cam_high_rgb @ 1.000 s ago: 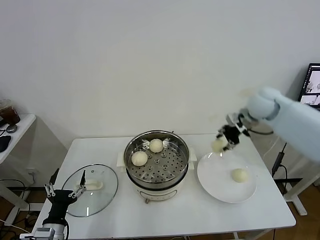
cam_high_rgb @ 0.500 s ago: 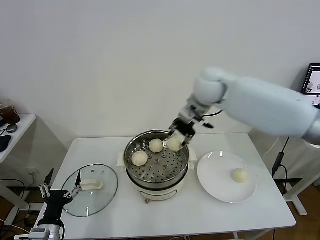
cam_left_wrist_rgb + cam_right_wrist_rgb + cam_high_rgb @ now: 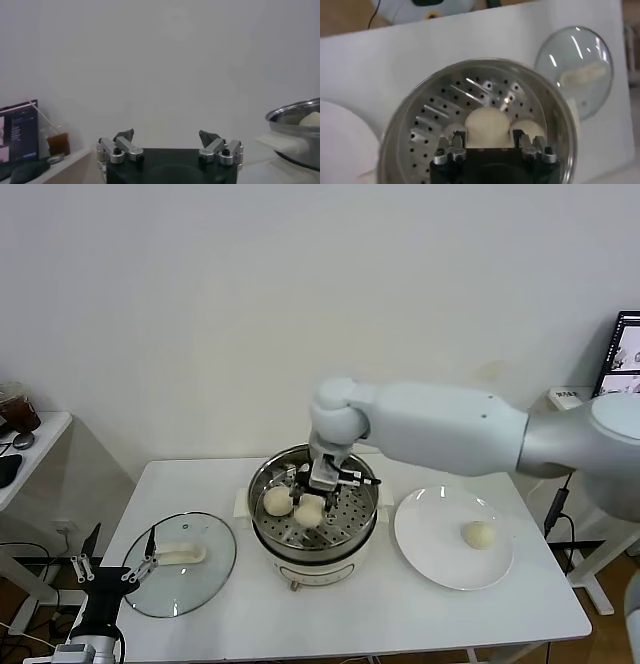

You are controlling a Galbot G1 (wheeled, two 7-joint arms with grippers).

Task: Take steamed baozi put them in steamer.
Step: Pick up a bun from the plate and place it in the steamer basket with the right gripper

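The steamer [image 3: 300, 560] stands mid-table, its perforated tray [image 3: 432, 117] showing in the right wrist view. My right gripper [image 3: 310, 500] reaches down into it, shut on a steamed baozi [image 3: 487, 122] low over the tray. One baozi [image 3: 277, 500] lies just left of the held one. In the right wrist view a bun [image 3: 529, 129] sits on one side of the held bun and another [image 3: 451, 131] peeks out on the other. One more baozi [image 3: 480, 534] rests on the white plate [image 3: 435, 549]. My left gripper [image 3: 112, 570] hangs open and empty off the table's front left corner.
A glass lid [image 3: 190, 576] with a white handle lies on the table left of the steamer. The right arm spans from the right edge across to the steamer, passing behind the plate. A side table [image 3: 25, 444] with a cup stands far left, and a monitor [image 3: 625, 354] far right.
The right arm swung left with the baozi from above the plate to over the steamer, then lowered it into the pot. The left gripper drifted slightly left.
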